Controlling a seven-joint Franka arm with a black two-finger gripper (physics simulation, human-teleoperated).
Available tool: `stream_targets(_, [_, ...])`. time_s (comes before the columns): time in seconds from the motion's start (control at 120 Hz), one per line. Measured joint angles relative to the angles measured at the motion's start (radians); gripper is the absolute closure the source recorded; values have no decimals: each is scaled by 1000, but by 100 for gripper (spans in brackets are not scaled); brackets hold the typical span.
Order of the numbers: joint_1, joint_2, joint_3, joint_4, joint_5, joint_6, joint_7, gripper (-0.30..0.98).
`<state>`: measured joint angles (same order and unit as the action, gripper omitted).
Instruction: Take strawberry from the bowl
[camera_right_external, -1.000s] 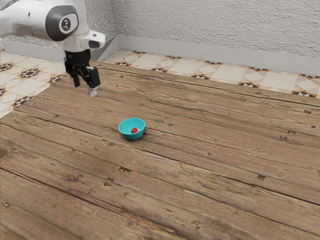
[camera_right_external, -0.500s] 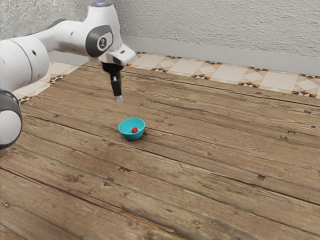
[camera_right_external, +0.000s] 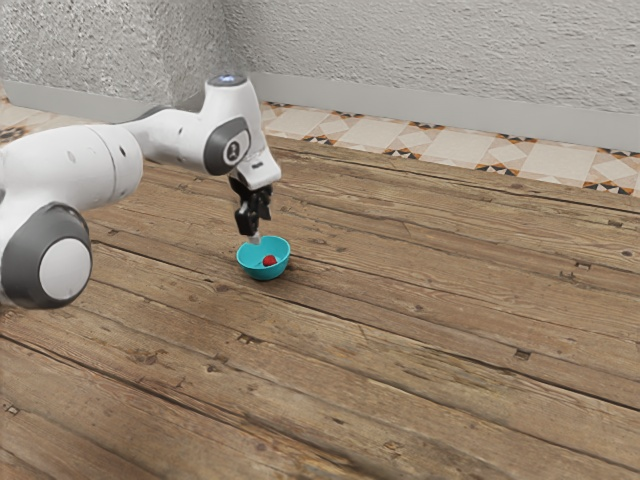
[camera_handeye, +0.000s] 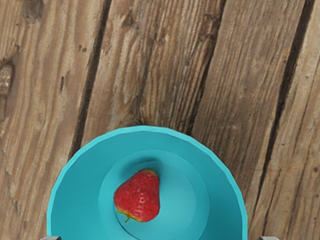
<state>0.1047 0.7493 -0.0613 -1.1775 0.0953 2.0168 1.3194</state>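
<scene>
1. Black and pointing down, your gripper (camera_right_external: 260, 231) hangs above the bowl (camera_handeye: 145, 139).
2. You have its jaws wide apart, gripping nothing.
3. Your strawberry (camera_handeye: 139, 197) lies on the bowl's floor, off centre.

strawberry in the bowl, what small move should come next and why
I'd probably shift the open end effector slightly toward the exterior view's right before lowering: its lower fingertip appears left of the strawberry there, and the fruit rests on the floor of the bowl, so centering first should help both fingers clear the rim.
</scene>
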Motion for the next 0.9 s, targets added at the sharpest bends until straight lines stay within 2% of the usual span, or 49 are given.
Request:
stream_targets(0.125, [1, 44, 0, 8, 0, 42, 57, 28])
stream_targets(0.283, [11, 77, 0, 10, 0, 82, 115, 34])
stream_targets(0.542, [12, 147, -1, 50, 0, 128, 183, 37])
stream_targets(0.9, [17, 174, -2, 53, 0, 147, 240, 39])
